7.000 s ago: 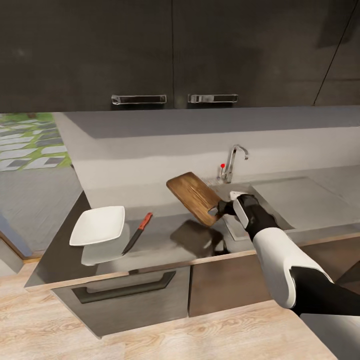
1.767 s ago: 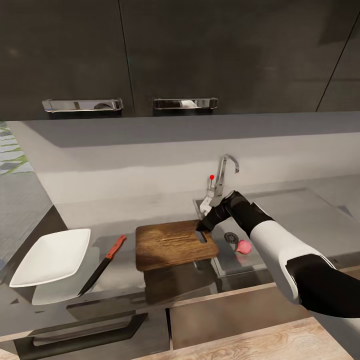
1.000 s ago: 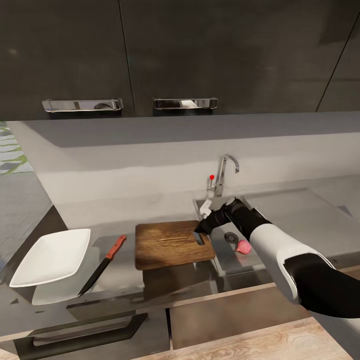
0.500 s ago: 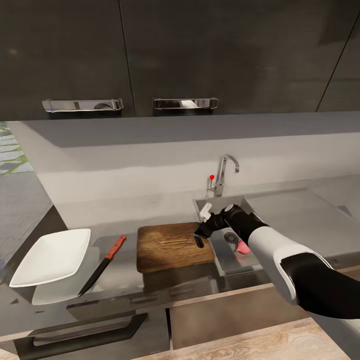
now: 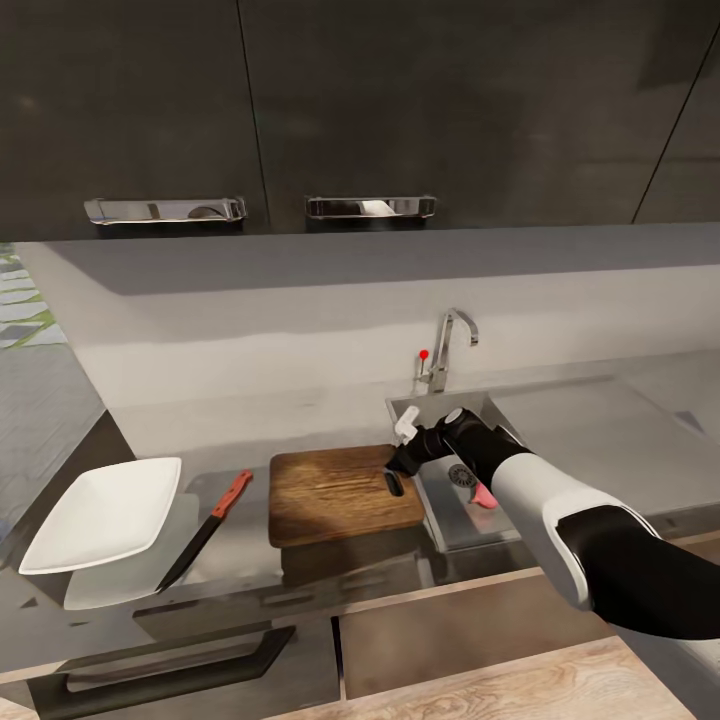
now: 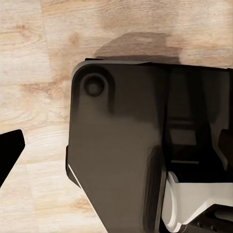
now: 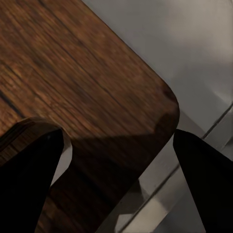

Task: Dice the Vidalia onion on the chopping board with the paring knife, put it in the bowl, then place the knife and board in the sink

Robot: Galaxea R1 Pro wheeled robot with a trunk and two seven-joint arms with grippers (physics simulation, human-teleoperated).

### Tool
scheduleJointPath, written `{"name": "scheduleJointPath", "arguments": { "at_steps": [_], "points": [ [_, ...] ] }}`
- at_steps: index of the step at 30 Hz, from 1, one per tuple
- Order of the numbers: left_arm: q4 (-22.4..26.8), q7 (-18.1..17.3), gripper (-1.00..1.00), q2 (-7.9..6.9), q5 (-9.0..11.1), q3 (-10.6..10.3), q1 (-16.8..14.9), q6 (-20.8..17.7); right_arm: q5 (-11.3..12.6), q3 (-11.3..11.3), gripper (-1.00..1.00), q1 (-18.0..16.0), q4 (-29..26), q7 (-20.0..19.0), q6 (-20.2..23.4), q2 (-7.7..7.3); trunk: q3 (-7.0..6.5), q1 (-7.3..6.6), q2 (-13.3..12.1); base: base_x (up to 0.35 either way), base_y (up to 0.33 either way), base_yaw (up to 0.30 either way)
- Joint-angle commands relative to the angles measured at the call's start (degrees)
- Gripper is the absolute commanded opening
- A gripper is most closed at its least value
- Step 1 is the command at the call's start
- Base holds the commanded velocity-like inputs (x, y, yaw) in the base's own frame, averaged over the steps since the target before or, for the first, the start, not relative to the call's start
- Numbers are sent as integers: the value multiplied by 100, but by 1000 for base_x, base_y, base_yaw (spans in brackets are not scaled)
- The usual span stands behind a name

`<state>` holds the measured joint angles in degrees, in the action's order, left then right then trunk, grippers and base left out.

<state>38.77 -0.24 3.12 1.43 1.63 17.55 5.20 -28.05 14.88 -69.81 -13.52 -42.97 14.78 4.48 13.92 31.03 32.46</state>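
the chopping board (image 7: 82, 92) lay close under the right gripper (image 7: 119, 160), its dark brown grain running across and one rounded corner showing. the two black fingertips (image 7: 29, 174) stood spread wide, one in the handle slot, the other out past the board's edge. beyond that corner was grey surface (image 7: 160, 43), with paler steel ridges below; i couldn't tell what they belonged to.

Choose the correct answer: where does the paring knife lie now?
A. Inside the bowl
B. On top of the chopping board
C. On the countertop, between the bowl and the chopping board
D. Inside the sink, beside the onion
C: in the head view the paring knife lies flat on the countertop, with the white bowl on one side and the chopping board on the other.
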Motion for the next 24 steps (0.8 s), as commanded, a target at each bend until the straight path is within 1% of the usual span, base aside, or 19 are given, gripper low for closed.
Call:
{"name": "scheduleJointPath", "arguments": {
  "at_steps": [1, 6, 7, 10, 24],
  "points": [
    [8, -3, 100, 4, 15, 15, 2, 7, -33, -20, -100, -1, -11, -27, 29, 4, 8, 2, 8, 0, 0, 0],
    [8, -3, 100, 5, 15, 13, 2, 7, -33, -20, -100, 2, 71, -21, 16, 12, 8, 2, 8, 0, 0, 0],
    [8, -3, 100, 5, 15, 13, 2, 7, -36, -20, -100, 3, 183, 6, 7, 15, 8, 2, 8, 0, 0, 0],
    [5, -3, 100, 4, 15, 15, 2, 7, -34, -20, -100, 3, 265, 103, -7, 17, 8, 2, 8, 0, 0, 0],
    [4, -4, 100, 4, 15, 13, 1, 7, -33, -20, -100, 3, 387, 150, -19, 20, 8, 2, 8, 0, 0, 0]
  ]
}}
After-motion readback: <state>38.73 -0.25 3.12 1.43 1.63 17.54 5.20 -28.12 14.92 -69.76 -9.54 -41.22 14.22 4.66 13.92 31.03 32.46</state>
